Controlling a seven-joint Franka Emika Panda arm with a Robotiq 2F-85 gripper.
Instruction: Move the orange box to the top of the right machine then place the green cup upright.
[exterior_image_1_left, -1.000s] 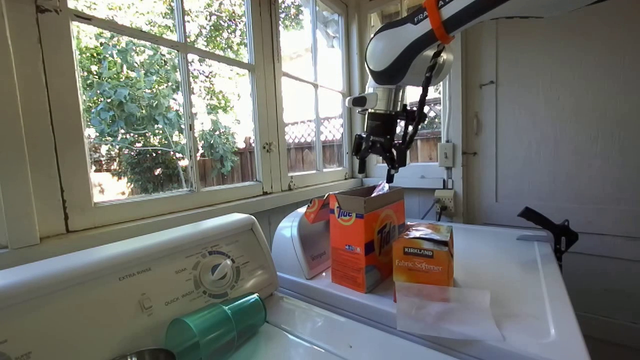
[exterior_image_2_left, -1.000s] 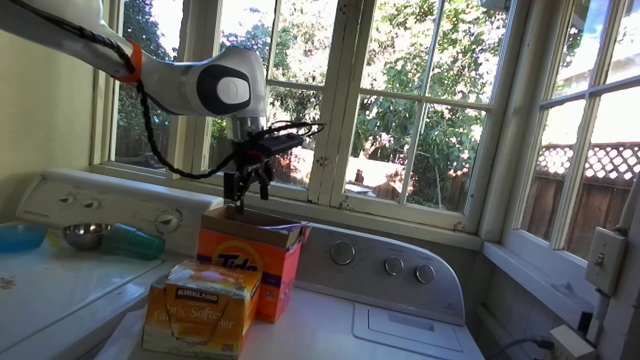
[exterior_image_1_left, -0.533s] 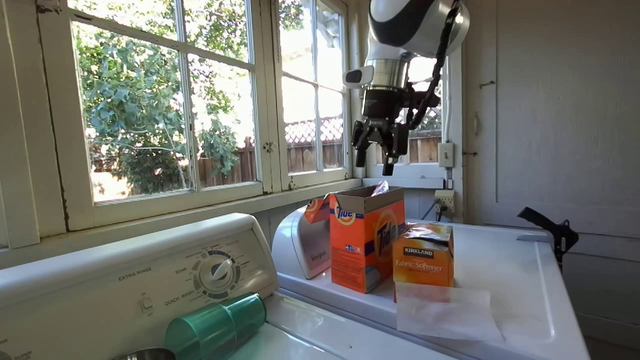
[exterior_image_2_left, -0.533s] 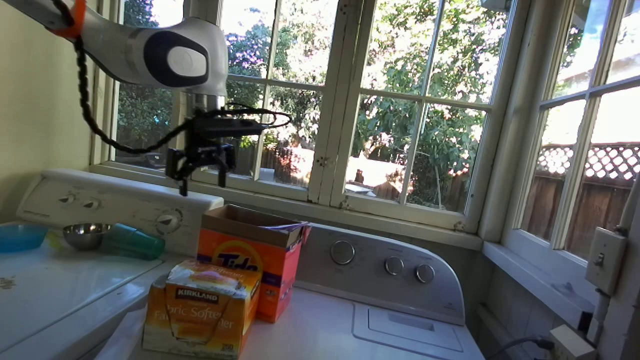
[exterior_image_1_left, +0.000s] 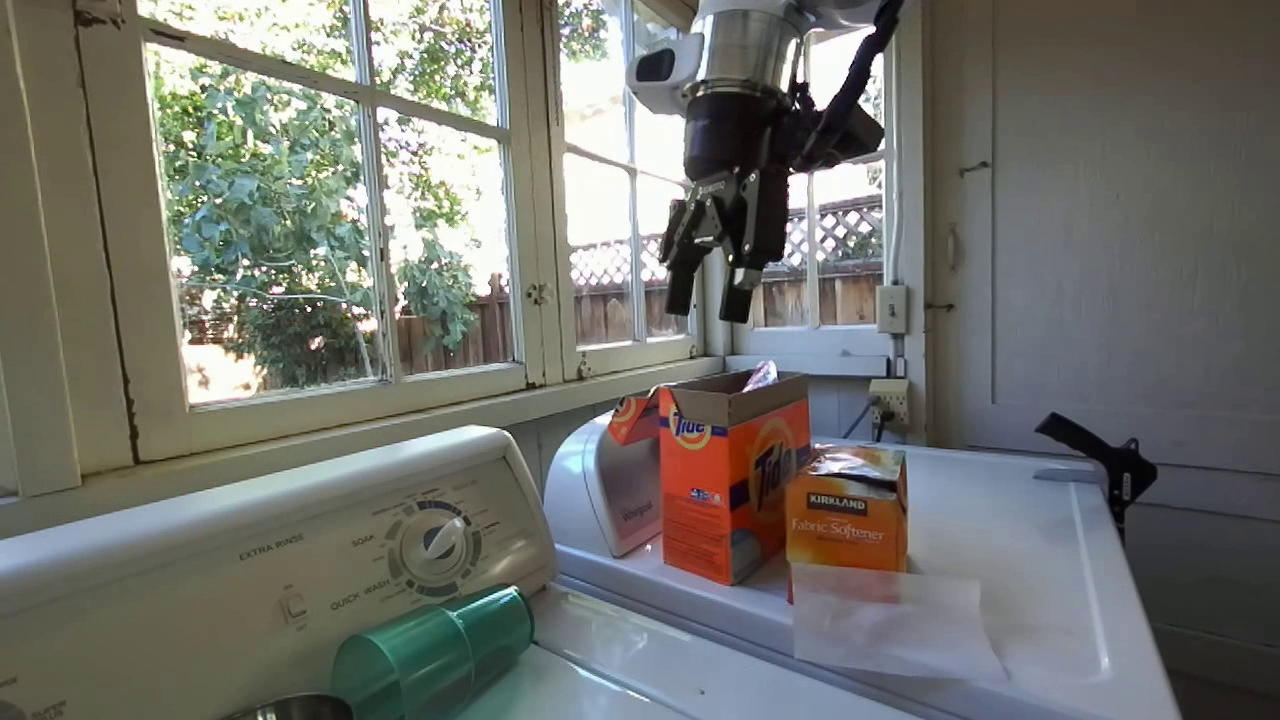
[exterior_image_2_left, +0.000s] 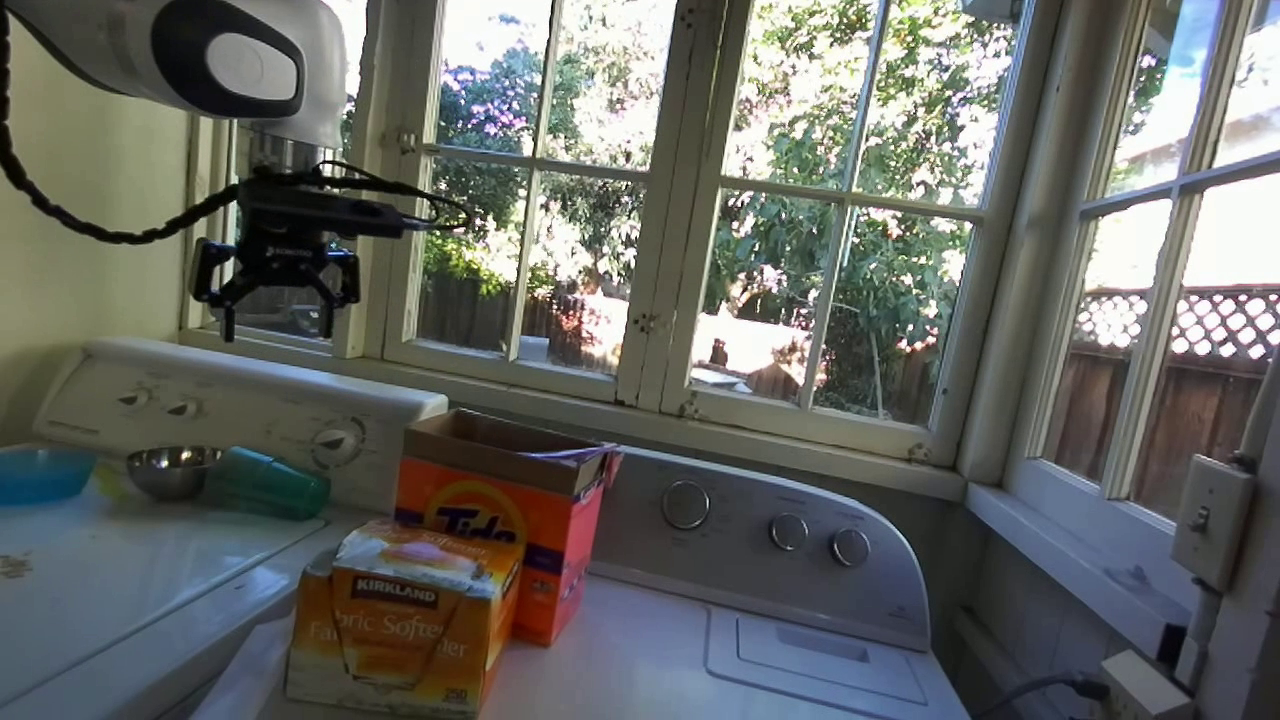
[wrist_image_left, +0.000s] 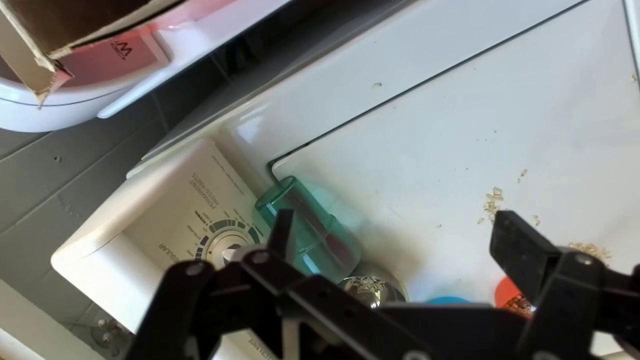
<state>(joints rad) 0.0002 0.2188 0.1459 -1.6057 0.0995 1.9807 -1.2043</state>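
Pincer (exterior_image_2_left: 278, 326) wide, nothing held. Cup (exterior_image_1_left: 435, 652) on its side, left of Tide box (exterior_image_1_left: 722, 490); probably light, stiff, slick: grip gently mid-wall, crosswise.

The Tide box (exterior_image_1_left: 705, 515) is orange, the cup (exterior_image_1_left: 435, 650) green, the hand (exterior_image_2_left: 277, 327) black.

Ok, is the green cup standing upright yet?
No, the green cup lies on its side beside the metal bowl in an exterior view.
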